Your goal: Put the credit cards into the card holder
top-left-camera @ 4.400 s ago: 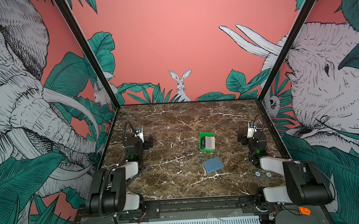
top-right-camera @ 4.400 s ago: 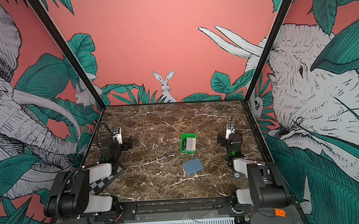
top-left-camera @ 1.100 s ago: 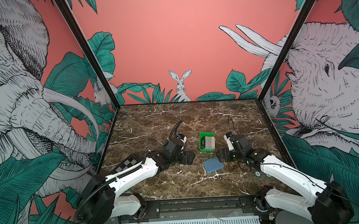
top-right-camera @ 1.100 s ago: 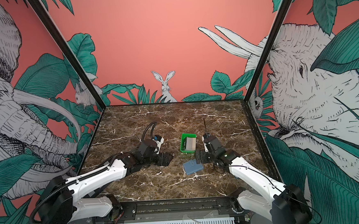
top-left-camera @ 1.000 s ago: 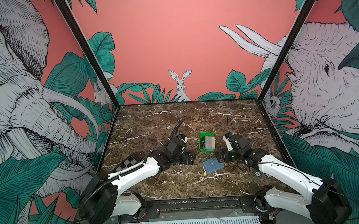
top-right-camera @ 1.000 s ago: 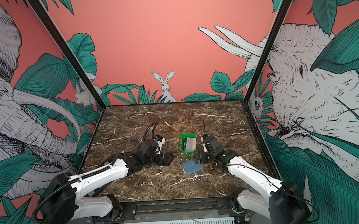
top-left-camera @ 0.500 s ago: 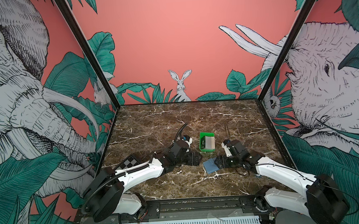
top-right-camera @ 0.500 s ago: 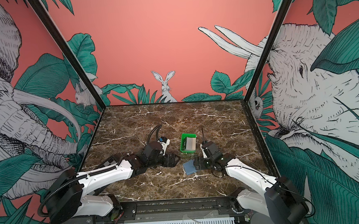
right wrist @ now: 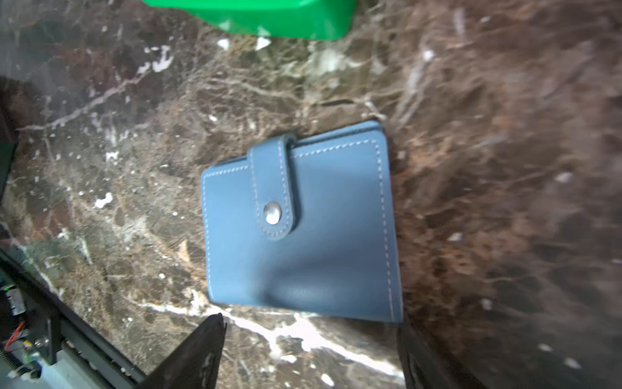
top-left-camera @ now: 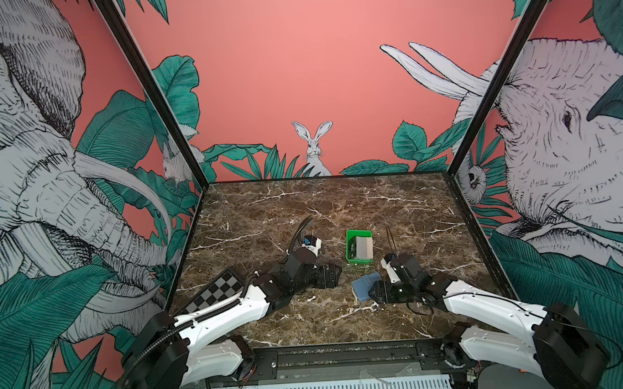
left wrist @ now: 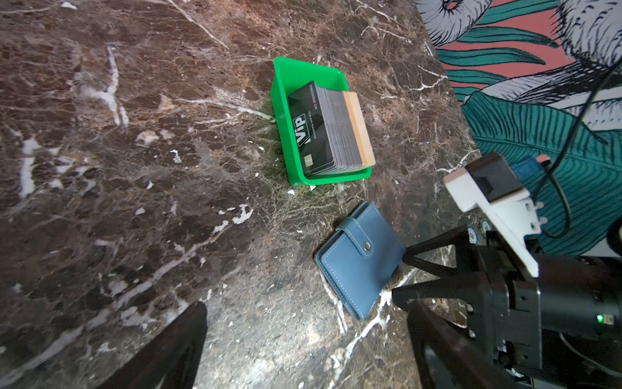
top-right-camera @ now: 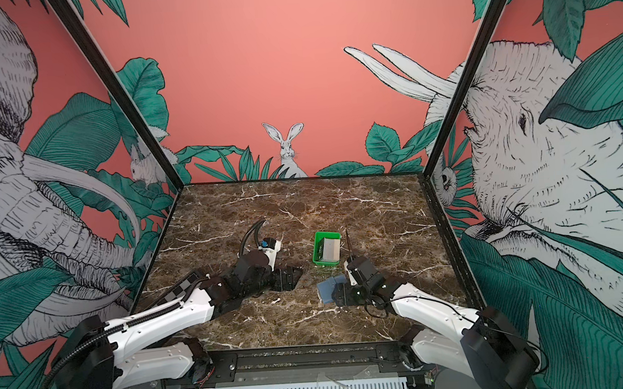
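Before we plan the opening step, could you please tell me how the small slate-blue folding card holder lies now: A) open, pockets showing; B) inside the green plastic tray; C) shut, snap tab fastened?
C: the card holder lies folded shut, its snap tab buttoned across the front cover, outside the green tray.

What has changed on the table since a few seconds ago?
The right gripper and left gripper both came in from the sides to the middle. The right one now sits open at the edge of the blue card holder, not gripping it; the left one, open, hovers to its left. Card holder, green tray and credit cards stayed put; nothing was picked up.
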### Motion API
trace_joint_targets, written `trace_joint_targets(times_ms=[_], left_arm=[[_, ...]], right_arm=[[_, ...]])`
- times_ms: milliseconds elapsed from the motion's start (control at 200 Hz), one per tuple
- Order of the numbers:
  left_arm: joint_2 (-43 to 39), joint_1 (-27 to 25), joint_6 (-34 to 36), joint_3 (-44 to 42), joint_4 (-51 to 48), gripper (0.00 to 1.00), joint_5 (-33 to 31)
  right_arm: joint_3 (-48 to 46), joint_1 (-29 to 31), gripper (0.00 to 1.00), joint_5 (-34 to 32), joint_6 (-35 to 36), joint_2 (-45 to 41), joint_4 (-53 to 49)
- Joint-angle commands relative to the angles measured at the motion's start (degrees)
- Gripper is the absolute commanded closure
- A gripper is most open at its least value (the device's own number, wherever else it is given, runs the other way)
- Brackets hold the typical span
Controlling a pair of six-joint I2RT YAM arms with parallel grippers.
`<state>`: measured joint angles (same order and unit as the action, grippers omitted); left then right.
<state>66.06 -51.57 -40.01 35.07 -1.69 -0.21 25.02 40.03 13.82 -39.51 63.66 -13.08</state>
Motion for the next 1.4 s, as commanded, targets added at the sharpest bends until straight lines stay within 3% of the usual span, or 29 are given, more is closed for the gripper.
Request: trace_joint_targets(times_ms=[0,220,430,635,825,1045,1230,1395], left_arm=[[-3.0,0.8,-1.6,-1.4,-3.1,0.06,-1.5],[-7.6,2.9,-4.0,-5.0,-3.5,0.06,-0.5],[-10.0,4.4,-5.7,-8.7,-0.7,0.07,4.3],[-10.1,4.4,-7.4,-10.7,0.6,0.07,8.8],[-9.0,4.2,-11.4,-13.4,5.4,0.09,12.3],[-6.0,3.3,-13.0,-12.6,7.8,0.09,10.9],[0.1,0.7,-18.8,-12.3,14.7,0.14,8.3],[4.2,-1.4,-21.4,-10.1,16.0,0.15,5.7]], right_arm=[[0.7,2.7,0.22,1.0,-2.3,1.5,5.6],[5.6,10.5,0.22,0.8,-2.8,8.2,10.9],[10.4,15.1,0.22,-1.4,-2.9,12.5,11.6],[10.2,15.1,0.23,-12.0,-4.2,7.2,4.6],[11.4,13.0,0.24,-15.5,-3.9,4.0,0.5],[11.1,7.7,0.27,-11.2,-1.5,3.9,1.7],[13.2,6.8,0.31,-7.9,3.3,8.0,0.8],[12.2,5.2,0.39,-6.4,3.0,10.0,2.2]])
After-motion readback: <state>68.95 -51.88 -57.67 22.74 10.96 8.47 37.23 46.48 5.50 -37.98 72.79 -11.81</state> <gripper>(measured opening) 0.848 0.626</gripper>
